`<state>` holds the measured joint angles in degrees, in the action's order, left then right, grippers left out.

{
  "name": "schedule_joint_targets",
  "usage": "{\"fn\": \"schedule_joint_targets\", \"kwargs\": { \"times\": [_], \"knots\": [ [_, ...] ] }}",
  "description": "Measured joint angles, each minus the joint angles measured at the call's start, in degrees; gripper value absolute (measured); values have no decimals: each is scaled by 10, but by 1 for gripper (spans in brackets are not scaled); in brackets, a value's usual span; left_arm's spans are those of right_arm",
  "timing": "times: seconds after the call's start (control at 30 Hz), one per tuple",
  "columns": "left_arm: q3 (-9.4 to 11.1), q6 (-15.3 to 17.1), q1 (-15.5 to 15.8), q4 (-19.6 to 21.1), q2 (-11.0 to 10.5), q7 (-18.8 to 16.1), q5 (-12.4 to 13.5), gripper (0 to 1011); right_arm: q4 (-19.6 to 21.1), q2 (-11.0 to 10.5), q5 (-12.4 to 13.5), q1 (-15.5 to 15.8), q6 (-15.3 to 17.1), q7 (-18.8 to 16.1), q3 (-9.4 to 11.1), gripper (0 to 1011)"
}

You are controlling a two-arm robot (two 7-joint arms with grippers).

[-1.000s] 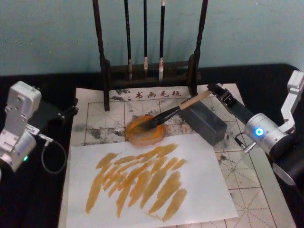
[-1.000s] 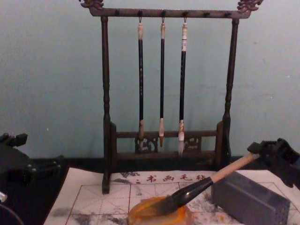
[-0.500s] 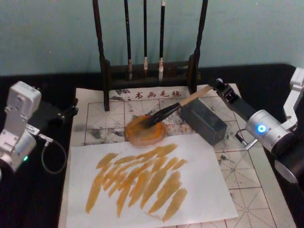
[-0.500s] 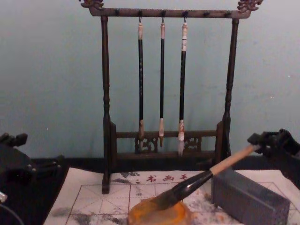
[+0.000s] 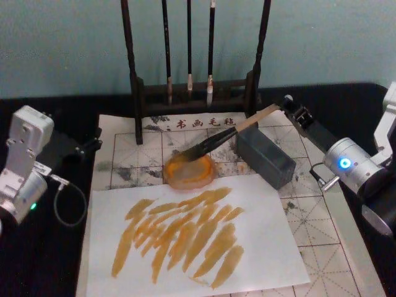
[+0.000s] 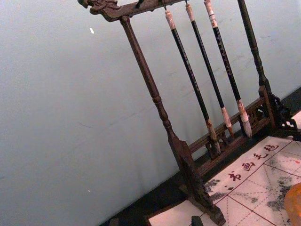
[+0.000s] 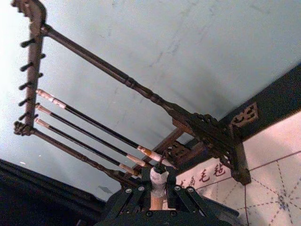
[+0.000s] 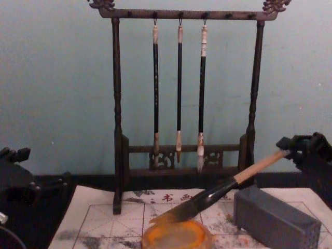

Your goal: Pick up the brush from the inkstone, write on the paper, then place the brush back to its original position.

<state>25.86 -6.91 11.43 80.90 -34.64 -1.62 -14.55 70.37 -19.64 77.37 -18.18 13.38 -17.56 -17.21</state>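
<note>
Strokes (image 5: 185,238) already cover the white sheet (image 5: 266,210), lower centre; right gripper (image 5: 286,107), clamped on the brush (image 5: 226,134) at upper right, hangs its tip over the inkstone (image 5: 192,177). Resting it there is over. Left arm (image 5: 25,161) idle, left edge.

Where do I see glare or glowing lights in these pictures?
Head view: a blue light glows on the right arm, a green light on the left arm. Chest view: a pale glint runs along the black part of the brush, held by the right gripper.
</note>
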Motion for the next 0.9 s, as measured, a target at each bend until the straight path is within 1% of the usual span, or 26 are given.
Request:
{"fn": "schedule_joint_targets", "kwargs": {
  "times": [0.2,0.37,0.57,0.63,0.7,0.9],
  "knots": [
    [0,0,0,0,0,0,0,1001,16,-14,1,2,-6,-6,-5,200],
    [0,0,0,0,0,0,0,1001,34,-31,3,6,-10,-11,-8,200],
    [0,0,0,0,0,0,0,1001,54,-52,15,13,-9,-18,-8,200],
    [0,0,0,0,0,0,0,1001,57,-55,16,14,-9,-19,-9,200],
    [0,0,0,0,0,0,0,1001,64,-63,19,18,-8,-21,-10,200],
    [0,0,0,0,0,0,0,1001,77,-79,25,26,-6,-29,-16,200]
  ]
}}
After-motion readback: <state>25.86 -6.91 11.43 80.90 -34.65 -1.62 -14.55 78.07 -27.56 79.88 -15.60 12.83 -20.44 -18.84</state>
